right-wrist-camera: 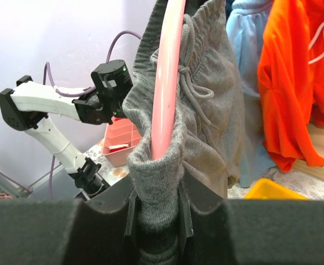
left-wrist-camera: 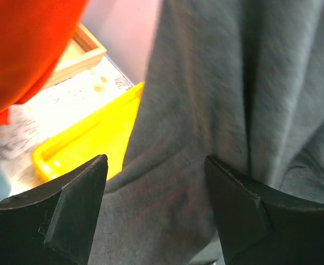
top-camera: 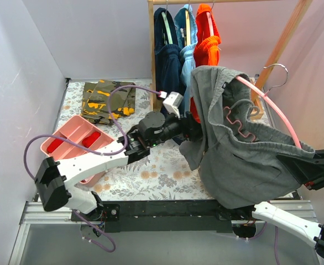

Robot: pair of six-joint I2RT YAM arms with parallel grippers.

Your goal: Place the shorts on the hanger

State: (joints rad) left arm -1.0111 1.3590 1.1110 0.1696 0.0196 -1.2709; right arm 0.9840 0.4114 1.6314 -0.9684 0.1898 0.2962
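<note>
Seen from above, the dark grey jersey shorts (top-camera: 245,160) hang draped over the arch of the large pink plastic hanger (top-camera: 272,113), raised above the right side of the flowered bench (top-camera: 162,165). The hanger's wavy bar (top-camera: 238,124) shows through the waist opening, and its thin metal hook (top-camera: 276,72) stands clear at the top. The white left arm (top-camera: 95,163) reaches across to the garment's left edge. The right arm (top-camera: 286,218) comes in from the right, and the right jaws meet the cloth at its lower right side. A pink divided tray (top-camera: 73,141) and a folded camouflage garment (top-camera: 106,102) lie on the left.

From the left wrist, the left jaws stand apart, with grey cloth (left-wrist-camera: 217,99) spread between and beyond them. I cannot tell whether they touch it. A yellow tray (left-wrist-camera: 90,143) lies behind.

From the right wrist, the right jaws are clamped on the hanger's arch (right-wrist-camera: 167,72) through a bunched fold of the shorts (right-wrist-camera: 206,116). A bright orange garment (right-wrist-camera: 294,83) hangs beside them.
</note>
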